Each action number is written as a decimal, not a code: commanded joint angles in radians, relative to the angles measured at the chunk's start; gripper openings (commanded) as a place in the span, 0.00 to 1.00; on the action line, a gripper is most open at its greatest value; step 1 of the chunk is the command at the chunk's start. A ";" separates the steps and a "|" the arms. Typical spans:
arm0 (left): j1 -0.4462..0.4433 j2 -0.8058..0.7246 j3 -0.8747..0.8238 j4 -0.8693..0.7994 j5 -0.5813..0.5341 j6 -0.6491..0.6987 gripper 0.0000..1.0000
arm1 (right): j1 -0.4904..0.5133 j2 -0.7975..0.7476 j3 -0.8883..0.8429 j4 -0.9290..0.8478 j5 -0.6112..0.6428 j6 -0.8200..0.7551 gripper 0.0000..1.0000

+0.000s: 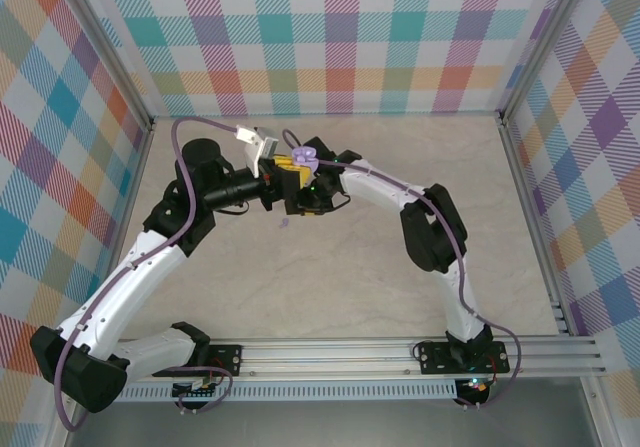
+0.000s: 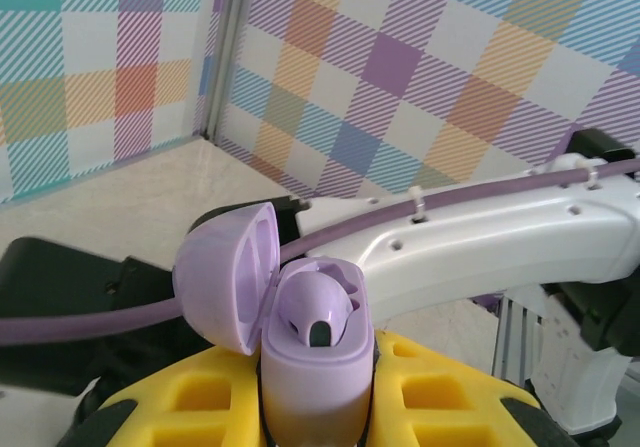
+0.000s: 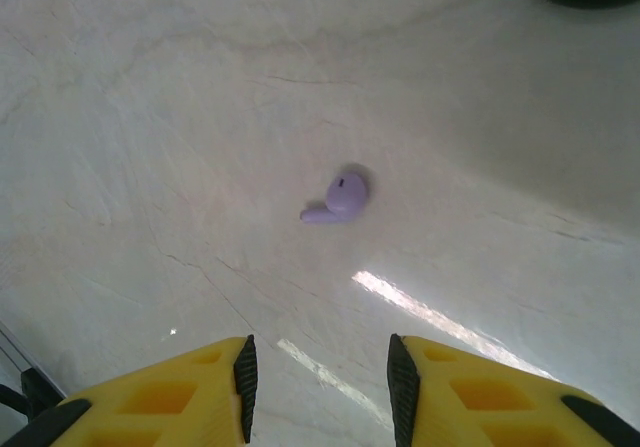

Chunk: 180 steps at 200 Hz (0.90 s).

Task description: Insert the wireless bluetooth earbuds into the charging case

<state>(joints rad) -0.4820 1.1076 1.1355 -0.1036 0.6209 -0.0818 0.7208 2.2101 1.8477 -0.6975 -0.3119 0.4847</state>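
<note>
— What's in your left gripper (image 2: 315, 412)?
— It's clamped on the lilac charging case (image 2: 312, 367), which I hold upright above the desk (image 2: 150, 182). Its lid (image 2: 225, 277) is swung open to one side, and one lilac earbud (image 2: 318, 312) sits in a well inside.
— And your right gripper (image 3: 318, 387)?
— My jaws there stand partly apart with nothing between them, hovering over the desk.
— Where's the second earbud (image 3: 342, 197)?
— It lies on its side on the bare desk near the middle, well away from every edge, apart from my right fingertips and just ahead of them
</note>
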 commanded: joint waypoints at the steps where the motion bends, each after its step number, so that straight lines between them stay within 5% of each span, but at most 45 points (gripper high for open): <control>1: 0.011 -0.014 0.039 0.006 0.042 -0.003 0.09 | 0.017 0.058 0.077 -0.072 -0.012 0.010 0.41; 180: 0.011 -0.008 0.034 -0.002 0.068 0.007 0.09 | 0.076 0.363 0.514 -0.338 0.122 0.005 0.40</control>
<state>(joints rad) -0.4816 1.1076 1.1435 -0.1062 0.6720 -0.0814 0.7845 2.5385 2.3001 -0.9710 -0.2169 0.4870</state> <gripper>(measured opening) 0.212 0.393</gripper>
